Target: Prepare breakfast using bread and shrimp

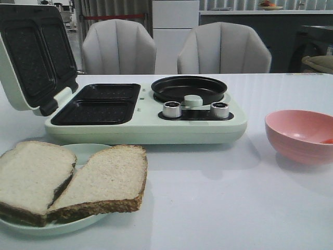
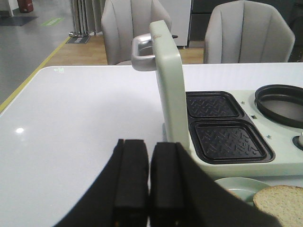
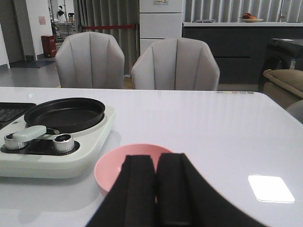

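Two slices of bread (image 1: 73, 179) lie overlapping on a pale green plate (image 1: 86, 151) at the table's front left; one slice (image 2: 280, 203) shows in the left wrist view. A pink bowl (image 1: 299, 134) stands at the right, and a small orange-pink bit of shrimp (image 1: 327, 140) shows inside it at the frame's edge. My left gripper (image 2: 149, 144) is part open and empty, just left of the plate and the breakfast maker (image 1: 145, 127). My right gripper (image 3: 156, 158) is part open, just in front of the pink bowl (image 3: 118, 165), hiding its inside. Neither gripper shows in the front view.
The breakfast maker's lid (image 1: 28, 57) stands open at the left over two black sandwich plates (image 1: 99, 104). A round black pan (image 1: 188, 88) and two silver knobs (image 1: 171, 109) sit on its right half. Two grey chairs (image 1: 119, 47) stand behind the table.
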